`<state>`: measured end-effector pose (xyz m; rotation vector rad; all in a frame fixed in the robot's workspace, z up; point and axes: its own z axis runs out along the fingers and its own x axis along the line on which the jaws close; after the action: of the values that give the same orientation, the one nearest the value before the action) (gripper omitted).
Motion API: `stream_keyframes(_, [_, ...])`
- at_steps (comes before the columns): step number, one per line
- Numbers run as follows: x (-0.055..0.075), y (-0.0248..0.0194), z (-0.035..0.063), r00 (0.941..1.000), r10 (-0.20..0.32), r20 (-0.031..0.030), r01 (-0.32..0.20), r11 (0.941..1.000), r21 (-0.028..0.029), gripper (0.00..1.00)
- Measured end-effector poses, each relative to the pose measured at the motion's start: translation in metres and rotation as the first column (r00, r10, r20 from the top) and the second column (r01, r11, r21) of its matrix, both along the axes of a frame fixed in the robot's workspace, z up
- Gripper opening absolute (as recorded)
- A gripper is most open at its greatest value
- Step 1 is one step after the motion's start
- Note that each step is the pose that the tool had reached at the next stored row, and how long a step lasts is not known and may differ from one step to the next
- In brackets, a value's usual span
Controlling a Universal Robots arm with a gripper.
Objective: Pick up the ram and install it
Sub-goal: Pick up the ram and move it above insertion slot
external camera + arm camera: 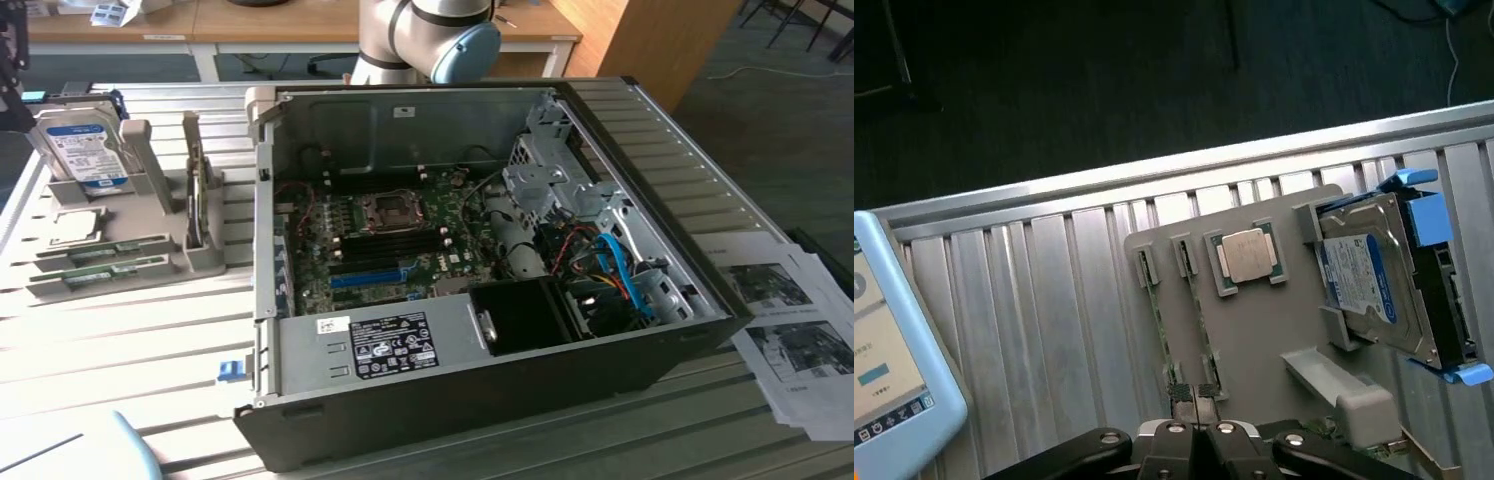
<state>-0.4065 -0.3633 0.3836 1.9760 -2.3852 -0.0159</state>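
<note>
Two ram sticks (104, 262) lie on edge in the slots of a grey holder tray (80, 290) at the exterior view's left, beside the open computer case (467, 300). From the wrist camera the same two thin green ram sticks (1199, 320) run side by side across the grey holder tray (1274, 330). My gripper (1199, 408) hangs above the tray, high up and well away from the sticks. Its fingers (1206, 405) are pressed together, shut, with nothing between them. The motherboard (387, 240) lies exposed inside the case.
On the same tray stand a silver hard drive with a blue-white label (1379, 285) and a square processor chip (1249, 255). A light blue tablet (884, 370) lies on the ribbed metal table (1034, 300). Printed sheets (794, 320) sit at the exterior view's right of the case.
</note>
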Motion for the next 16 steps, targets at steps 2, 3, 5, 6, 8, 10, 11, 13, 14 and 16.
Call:
stream_keyframes(2, [0.0,0.0,0.0,0.9996,0.029,0.0,-0.029,0.9996,0.0,0.09])
stream_keyframes(3, [0.0,0.0,0.0,0.9991,0.042,0.0,-0.042,0.9991,0.0,0.09])
stream_keyframes(5, [0.0,0.0,0.0,0.9978,0.067,0.0,-0.067,0.9978,0.0,0.09])
stream_keyframes(6, [0.0,0.0,0.0,0.9968,0.08,0.0,-0.08,0.9968,0.0,0.09])
stream_keyframes(8, [0.0,0.0,0.0,0.9945,0.105,0.0,-0.105,0.9945,0.0,0.09])
stream_keyframes(10, [0.0,0.0,0.0,0.9929,0.119,0.0,-0.119,0.9929,0.0,0.09])
stream_keyframes(11, [0.0,0.0,0.0,0.9928,0.12,0.0,-0.12,0.9928,0.0,0.09])
stream_keyframes(13, [0.0,0.0,0.0,0.9928,0.12,0.0,-0.12,0.9928,0.0,0.09])
stream_keyframes(14, [0.0,0.0,0.0,0.9928,0.12,0.0,-0.12,0.9928,0.0,0.09])
stream_keyframes(16, [0.0001,0.0,0.0,0.9928,0.12,0.0007,-0.12,0.9928,-0.0001,0.09])
